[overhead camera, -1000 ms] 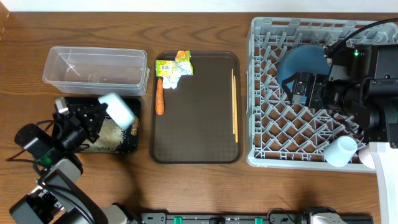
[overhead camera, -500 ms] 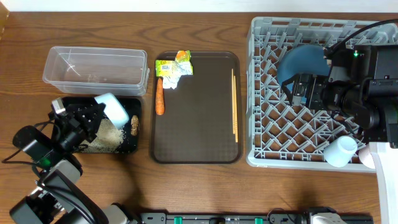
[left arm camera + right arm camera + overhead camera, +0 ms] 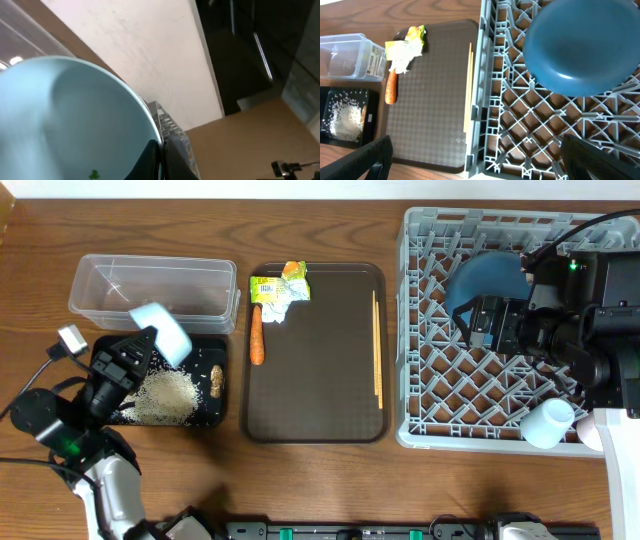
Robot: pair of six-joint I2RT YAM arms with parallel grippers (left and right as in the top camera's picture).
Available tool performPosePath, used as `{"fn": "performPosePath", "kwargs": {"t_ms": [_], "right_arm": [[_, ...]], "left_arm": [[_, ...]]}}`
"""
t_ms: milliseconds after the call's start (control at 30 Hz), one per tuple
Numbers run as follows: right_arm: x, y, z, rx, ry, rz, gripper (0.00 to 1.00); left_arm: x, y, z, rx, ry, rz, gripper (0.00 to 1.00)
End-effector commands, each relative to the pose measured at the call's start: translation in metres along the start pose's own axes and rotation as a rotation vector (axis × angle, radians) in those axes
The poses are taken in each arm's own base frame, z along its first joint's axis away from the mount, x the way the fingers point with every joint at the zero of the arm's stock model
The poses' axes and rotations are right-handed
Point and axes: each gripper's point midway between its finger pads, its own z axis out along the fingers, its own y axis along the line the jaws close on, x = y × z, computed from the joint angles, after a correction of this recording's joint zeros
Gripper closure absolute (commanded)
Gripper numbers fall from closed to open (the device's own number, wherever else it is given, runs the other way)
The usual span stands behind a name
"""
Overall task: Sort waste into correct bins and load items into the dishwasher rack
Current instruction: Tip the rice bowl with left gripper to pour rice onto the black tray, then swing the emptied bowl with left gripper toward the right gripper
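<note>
My left gripper (image 3: 146,343) is shut on the rim of the light-blue cup (image 3: 161,331), held tilted over the far edge of the black tray (image 3: 109,347), next to the clear tub (image 3: 150,285). In the left wrist view the fingers (image 3: 161,160) pinch the cup's rim (image 3: 75,115). Rice (image 3: 166,394) and a brown lump (image 3: 216,380) lie in the black tray. The carrot (image 3: 256,336), wrapper (image 3: 281,286) and chopsticks (image 3: 377,350) lie on the brown tray. My right gripper (image 3: 488,325) is open and empty over the grey rack (image 3: 430,380), beside the dark blue bowl (image 3: 485,278).
The brown serving tray (image 3: 315,380) sits between the bins and the rack. A white cup (image 3: 547,423) sits at the rack's front right corner. The right wrist view shows the blue bowl (image 3: 575,50), rack wall (image 3: 482,100), chopsticks (image 3: 468,85) and carrot (image 3: 391,86).
My left gripper has carried the light-blue cup away from over the black tray's middle, up and left toward the clear tub. The rice pile now shows uncovered. The right arm barely moved.
</note>
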Motion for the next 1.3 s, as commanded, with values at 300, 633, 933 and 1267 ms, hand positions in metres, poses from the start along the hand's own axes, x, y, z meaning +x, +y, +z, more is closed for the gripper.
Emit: {"fn": "performPosePath", "kwargs": {"t_ms": [300,633,933,1267], "right_arm": [[0.002,0.003,-0.004,-0.023,0.002,0.006,0.01],[0.002,0.003,-0.004,-0.023,0.001,-0.009,0.01],[0.002,0.003,-0.004,-0.023,0.001,-0.01,0.01],[0.004,0.006,-0.004,-0.037,0.01,-0.008,0.01]], "left_arm": [[0.023,0.048,-0.008,-0.107,0.036,-0.239,0.94],[0.067,0.012,0.007,0.061,0.274,-0.164,0.94],[0.116,-0.04,0.046,0.254,0.467,0.14,0.94],[0.163,-0.021,0.09,0.08,0.478,0.063,0.94]]}}
